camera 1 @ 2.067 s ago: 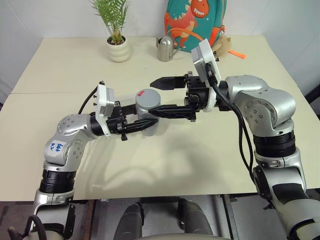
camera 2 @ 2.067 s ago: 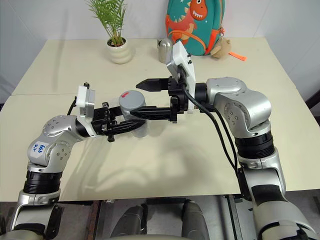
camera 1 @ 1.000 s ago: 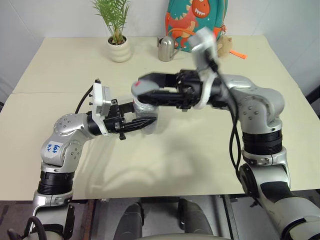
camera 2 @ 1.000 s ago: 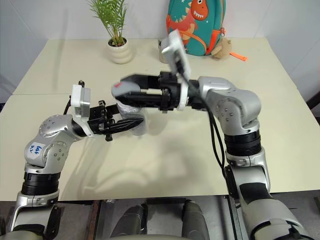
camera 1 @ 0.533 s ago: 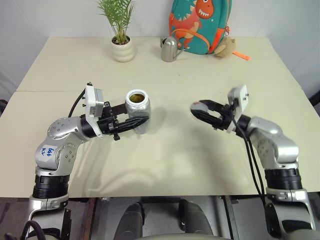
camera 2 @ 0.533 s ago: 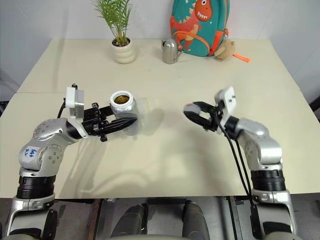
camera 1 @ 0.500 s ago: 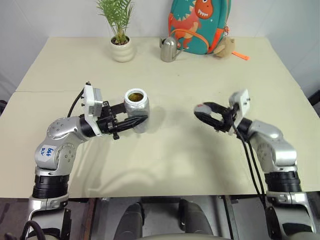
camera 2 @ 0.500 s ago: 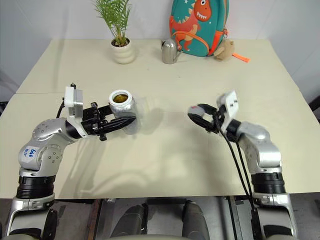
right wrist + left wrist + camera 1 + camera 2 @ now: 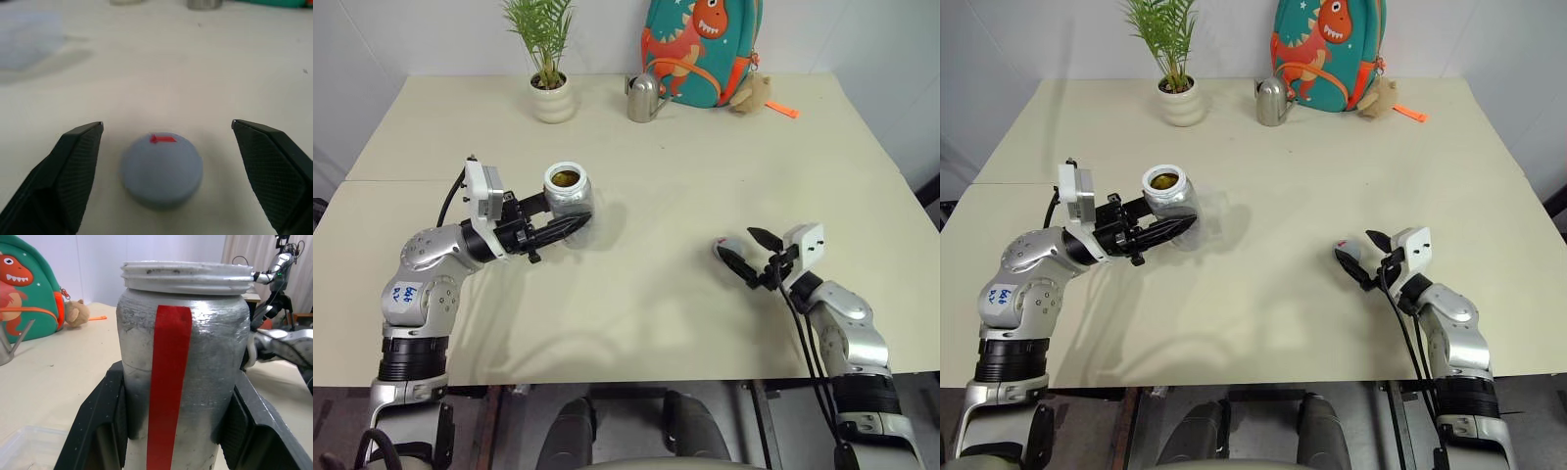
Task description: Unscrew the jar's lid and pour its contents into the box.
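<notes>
We see our left gripper [image 9: 570,225] clamped on the jar [image 9: 569,199], which stands open-mouthed above the fingers [image 9: 100,418]. To the right, our right gripper [image 9: 168,169] stands spread wide, the lid [image 9: 162,169] lying flat on the table [image 9: 656,176] between its fingertips, untouched.

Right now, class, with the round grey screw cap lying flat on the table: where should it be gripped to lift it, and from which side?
Grip the round grey screw cap across its curved side wall, the right gripper's open fingers either side, coming in low along the cream table. It lies flat, red mark up, so probably only the rim gives opposing faces.
</notes>
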Available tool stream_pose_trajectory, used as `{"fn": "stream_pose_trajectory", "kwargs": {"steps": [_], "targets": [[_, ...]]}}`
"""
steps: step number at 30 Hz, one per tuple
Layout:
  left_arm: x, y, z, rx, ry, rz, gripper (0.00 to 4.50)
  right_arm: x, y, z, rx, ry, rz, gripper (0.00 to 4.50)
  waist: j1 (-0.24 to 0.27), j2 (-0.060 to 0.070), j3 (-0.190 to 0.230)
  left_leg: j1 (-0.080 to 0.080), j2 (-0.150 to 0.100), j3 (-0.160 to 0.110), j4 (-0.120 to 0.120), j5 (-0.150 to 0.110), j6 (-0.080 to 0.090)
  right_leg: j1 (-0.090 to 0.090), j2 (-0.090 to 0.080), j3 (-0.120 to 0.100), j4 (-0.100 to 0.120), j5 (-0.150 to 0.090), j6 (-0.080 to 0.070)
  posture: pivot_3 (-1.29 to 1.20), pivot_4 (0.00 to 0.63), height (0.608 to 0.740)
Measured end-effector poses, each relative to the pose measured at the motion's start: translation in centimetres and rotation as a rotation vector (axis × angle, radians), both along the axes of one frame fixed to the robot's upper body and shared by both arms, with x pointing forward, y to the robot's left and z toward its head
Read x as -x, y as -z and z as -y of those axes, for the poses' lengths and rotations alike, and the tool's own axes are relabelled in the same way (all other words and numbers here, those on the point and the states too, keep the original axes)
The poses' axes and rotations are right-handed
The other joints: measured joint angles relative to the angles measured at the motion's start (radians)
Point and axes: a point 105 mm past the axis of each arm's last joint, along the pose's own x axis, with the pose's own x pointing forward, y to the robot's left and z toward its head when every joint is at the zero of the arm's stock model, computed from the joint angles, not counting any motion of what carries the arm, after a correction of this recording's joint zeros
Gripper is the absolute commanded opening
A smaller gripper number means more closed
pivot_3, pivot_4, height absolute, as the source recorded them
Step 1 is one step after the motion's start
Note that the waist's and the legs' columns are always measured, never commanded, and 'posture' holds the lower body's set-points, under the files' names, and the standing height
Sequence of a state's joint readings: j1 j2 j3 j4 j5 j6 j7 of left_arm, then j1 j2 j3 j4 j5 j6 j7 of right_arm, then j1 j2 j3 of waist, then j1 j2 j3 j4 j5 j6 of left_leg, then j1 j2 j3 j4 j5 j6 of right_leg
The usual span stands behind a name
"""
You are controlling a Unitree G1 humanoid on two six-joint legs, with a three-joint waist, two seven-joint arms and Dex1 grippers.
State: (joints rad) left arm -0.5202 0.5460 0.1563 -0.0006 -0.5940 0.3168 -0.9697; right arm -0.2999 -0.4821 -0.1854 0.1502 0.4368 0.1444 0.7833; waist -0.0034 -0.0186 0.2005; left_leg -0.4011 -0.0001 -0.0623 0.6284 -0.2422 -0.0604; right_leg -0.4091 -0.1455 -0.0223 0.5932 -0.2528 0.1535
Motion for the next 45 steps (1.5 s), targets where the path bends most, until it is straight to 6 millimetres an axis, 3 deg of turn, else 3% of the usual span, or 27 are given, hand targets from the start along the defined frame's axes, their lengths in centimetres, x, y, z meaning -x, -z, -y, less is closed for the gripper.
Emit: {"fn": "stream_pose_trajectory", "kwargs": {"steps": [4,7,10,14,18,22,25,29,31,35,37,41,45], "targets": [[-1.5,-1.5,0.1,0.038,-0.015,0.017,1.93,0.1,-5.2,-0.8,0.053,-0.105,0.068,4.48,0.001,0.0,0.0,0.0,0.0,0.0,0.001,0.0,0.0,0.0,0.0,0.0,-0.001,0.001,0.001,0.0,0.15,0.74],[-2.6,-2.8,0.0,0.049,-0.034,0.045,1.93,0.6,-8.4,-3.3,0.108,-0.238,0.122,4.48,-0.002,0.0,0.0,0.0,0.0,0.0,0.0,0.0,0.001,0.0,0.001,0.0,-0.001,0.001,0.001,0.0,0.15,0.74],[-4.2,-2.9,-0.9,0.04,-0.083,0.031,1.93,0.8,-9.7,-5.7,0.167,-0.358,0.143,4.48,-0.001,0.0,0.0,-0.001,0.0,0.001,0.0,0.0,0.001,0.0,0.001,0.0,-0.001,0.001,0.001,0.0,0.15,0.74],[-6.8,-3.3,-2.9,0.084,-0.191,-0.065,1.93,0.5,-11.0,-7.6,0.24,-0.436,0.178,4.48,0.0,-0.001,0.0,-0.003,0.0,0.001,0.001,-0.001,0.002,-0.001,0.001,0.0,-0.001,0.002,0.003,0.0,0.15,0.74],[-8.1,-3.8,-5.2,-0.02,-0.315,-0.049,1.93,0.7,-12.0,-8.8,0.26,-0.484,0.213,4.48,0.001,-0.001,0.0,-0.004,0.0,0.002,0.0,-0.001,0.002,-0.001,0.001,0.0,-0.003,0.002,0.004,0.0,0.15,0.74],[-9.3,-2.2,-6.7,-0.232,-0.479,0.02,1.93,0.7,-11.3,-9.6,0.264,-0.51,0.185,4.48,0.002,-0.001,0.0,-0.004,0.0,0.004,0.0,-0.002,0.001,-0.001,0.001,0.0,-0.004,0.002,0.004,0.0,0.15,0.74],[-10.2,-1.8,-7.5,-0.381,-0.61,0.154,1.93,0.8,-11.3,-9.9,0.232,-0.511,0.17,4.48,0.003,-0.001,0.001,-0.004,0.0,0.004,0.0,-0.002,0.001,-0.002,0.001,0.001,-0.003,0.002,0.004,0.0,0.15,0.74],[-10.8,-4.3,-7.9,-0.469,-0.765,0.413,1.93,0.4,-11.5,-9.8,0.201,-0.473,0.166,4.48,0.003,-0.002,0.001,-0.004,0.0,0.005,0.0,-0.002,0.001,-0.002,0.001,0.001,-0.003,0.002,0.005,0.0,0.15,0.74],[-10.5,-5.4,-8.5,-0.653,-0.838,0.635,1.93,0.5,-11.5,-9.6,0.198,-0.463,0.167,4.48,0.002,-0.002,0.001,-0.004,0.0,0.005,0.0,-0.002,0.001,-0.002,0.001,0.002,-0.003,0.002,0.005,0.0,0.15,0.74],[-10.4,-5.8,-8.8,-1.035,-0.896,1.052,1.93,0.4,-11.0,-9.3,0.183,-0.44,0.153,4.48,0.003,-0.002,0.001,-0.003,0.0,0.008,-0.001,-0.002,0.001,-0.003,0.001,0.004,-0.003,0.002,0.005,0.0,0.15,0.74],[-10.5,-6.1,-8.2,-1.175,-0.891,1.275,1.93,0.6,-11.1,-9.5,0.179,-0.44,0.163,4.48,0.005,-0.002,0.001,-0.004,0.0,0.008,-0.001,-0.004,0.004,-0.004,0.001,0.004,-0.003,0.003,0.006,0.0,0.15,0.74],[-10.2,-7.0,-5.5,-1.262,-0.8,1.68,1.93,0.8,-11.2,-10.1,0.161,-0.448,0.176,4.48,0.015,-0.002,0.001,-0.004,0.0,0.008,-0.001,-0.005,0.005,-0.004,0.001,0.005,-0.003,0.003,0.007,0.0,0.15,0.74],[-9.9,-5.3,-4.0,-1.284,-0.656,1.895,1.93,0.9,-10.8,-10.3,0.147,-0.44,0.17,4.48,0.017,-0.002,0.001,-0.004,0.0,0.009,-0.001,-0.005,0.005,-0.004,0.001,0.005,-0.003,0.003,0.007,0.0,0.15,0.74]]}}
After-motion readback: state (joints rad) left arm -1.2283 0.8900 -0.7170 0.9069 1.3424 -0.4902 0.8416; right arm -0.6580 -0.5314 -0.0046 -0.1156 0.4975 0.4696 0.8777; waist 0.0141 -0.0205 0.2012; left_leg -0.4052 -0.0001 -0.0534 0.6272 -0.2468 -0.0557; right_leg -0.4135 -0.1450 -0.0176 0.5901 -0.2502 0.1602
